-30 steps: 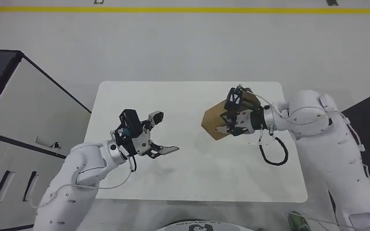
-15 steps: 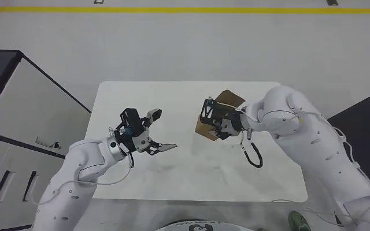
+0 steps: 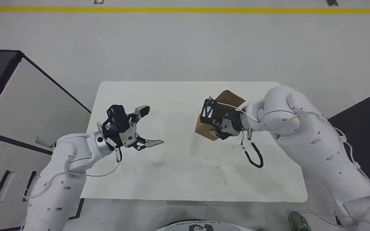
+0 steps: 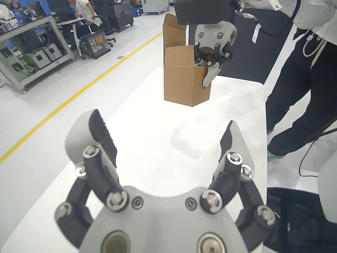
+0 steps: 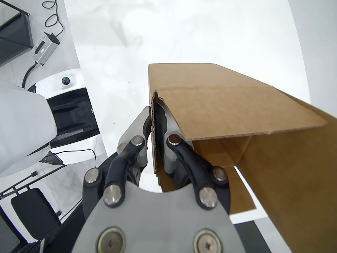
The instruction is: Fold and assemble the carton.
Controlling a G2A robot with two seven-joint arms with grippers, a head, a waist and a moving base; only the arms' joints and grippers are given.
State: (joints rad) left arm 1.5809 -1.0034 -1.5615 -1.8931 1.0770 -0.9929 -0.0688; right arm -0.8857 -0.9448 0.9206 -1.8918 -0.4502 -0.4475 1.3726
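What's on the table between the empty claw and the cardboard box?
Nothing: just bare white table lies between the open left gripper and the carton. The top view shows it.

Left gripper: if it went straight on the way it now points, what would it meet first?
Probably the carton held by the right gripper; only bare table lies between. Depth is unclear, so the left gripper might pass beside it.
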